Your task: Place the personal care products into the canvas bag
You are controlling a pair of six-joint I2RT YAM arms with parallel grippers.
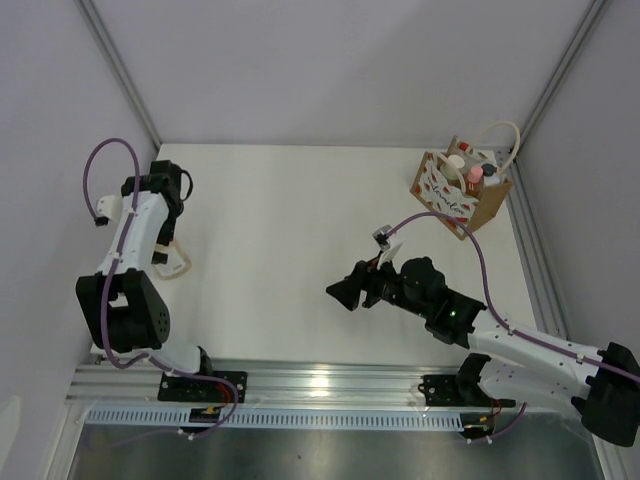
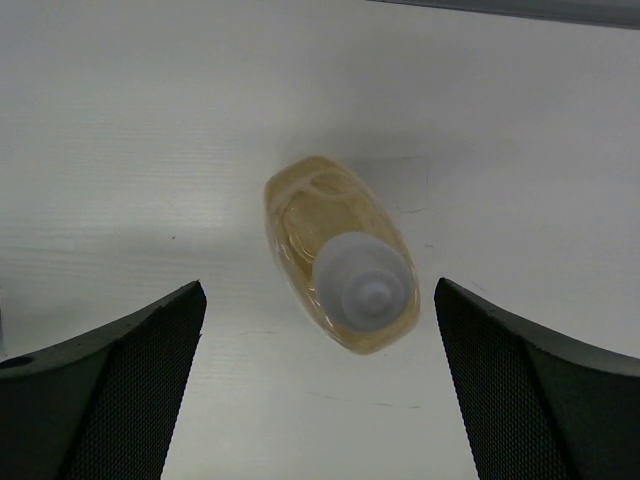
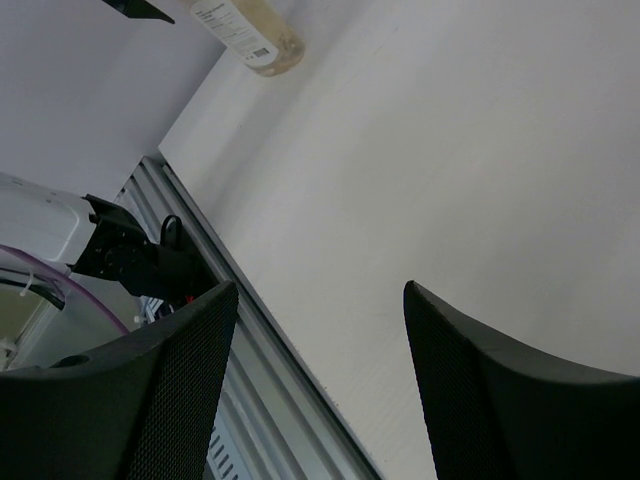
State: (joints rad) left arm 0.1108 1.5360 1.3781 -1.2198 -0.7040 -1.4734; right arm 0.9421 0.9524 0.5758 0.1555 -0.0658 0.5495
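Left gripper [image 2: 318, 290], jaws spread wide, hangs over squat amber flask w/ white cap [image 2: 340, 255] mid-frame (not touching); right gripper [image 3: 320, 285] parted, empty; tan canvas bag w/ white rope handles [image 1: 447, 190] upper right.

Right hand [image 3: 318, 300] open above white desk [image 3: 480, 170].
Shows two dark, mesh-faced fingers [image 3: 150, 400] at the bottom, standing apart with desk surface in the gap; amber flask [image 3: 250, 35] with a printed label, cut off by the top edge; metal rail [image 3: 270, 370] along the desk edge, black bracket [image 3: 135, 260] and purple cable [image 3: 60, 275] beyond it at left.
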